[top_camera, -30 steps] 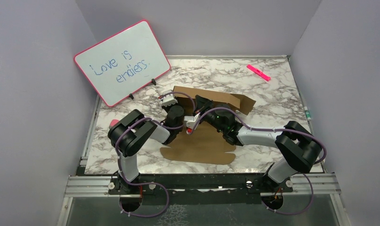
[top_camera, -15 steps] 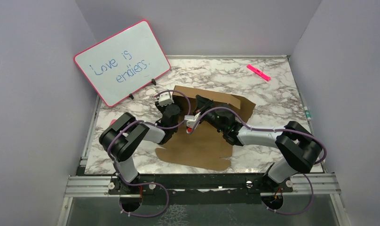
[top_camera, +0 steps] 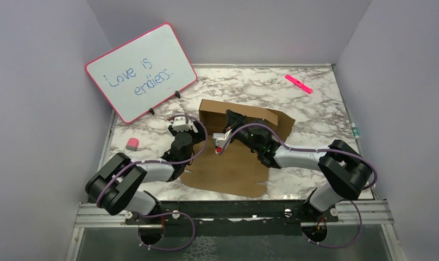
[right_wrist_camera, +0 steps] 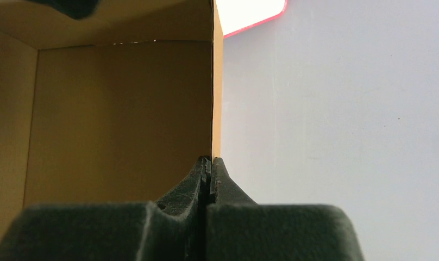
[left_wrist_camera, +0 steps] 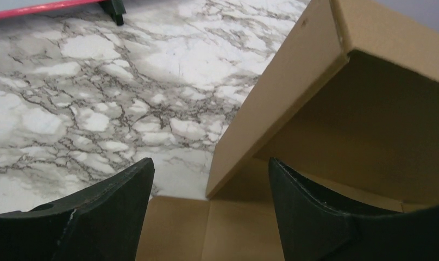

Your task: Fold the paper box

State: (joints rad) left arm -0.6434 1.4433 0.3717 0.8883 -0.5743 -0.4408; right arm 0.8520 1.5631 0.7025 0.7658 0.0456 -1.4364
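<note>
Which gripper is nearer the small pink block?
Left. The left gripper, jaws open, is at the left wall of the paper box, right of the pink block; the right gripper is farther right, pinching a raised flap.

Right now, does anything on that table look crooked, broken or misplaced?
Nothing looks broken or spilled. The paper box is only half made, its far walls standing while the near flaps lie flat, and the whiteboard leans tilted.
</note>
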